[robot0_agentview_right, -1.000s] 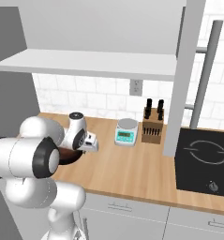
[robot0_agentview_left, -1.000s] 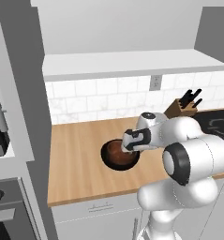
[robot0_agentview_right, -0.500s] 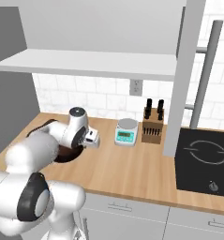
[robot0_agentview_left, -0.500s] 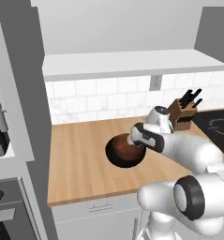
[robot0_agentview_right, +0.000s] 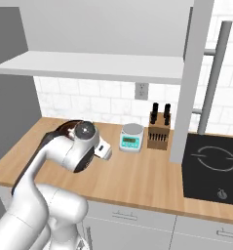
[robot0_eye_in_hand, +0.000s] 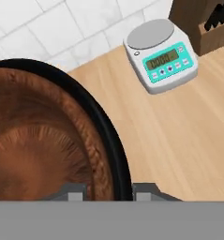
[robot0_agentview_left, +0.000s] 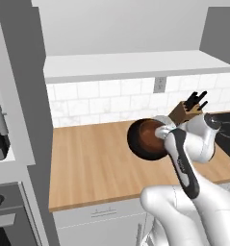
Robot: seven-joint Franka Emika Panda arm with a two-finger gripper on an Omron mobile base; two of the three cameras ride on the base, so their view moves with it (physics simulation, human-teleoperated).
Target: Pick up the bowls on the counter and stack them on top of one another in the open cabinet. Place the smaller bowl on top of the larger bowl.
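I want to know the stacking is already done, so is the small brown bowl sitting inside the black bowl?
Yes: in the hand view the smaller bowl lies inside the black rim of the larger bowl.

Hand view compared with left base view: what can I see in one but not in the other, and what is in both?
The hand view alone has the kitchen scale with its teal panel on the counter. The left base view alone has the open cabinet, the wall outlet and the robot arm. Both share the smaller bowl nested inside the larger bowl, the knife block and the tiled wall.
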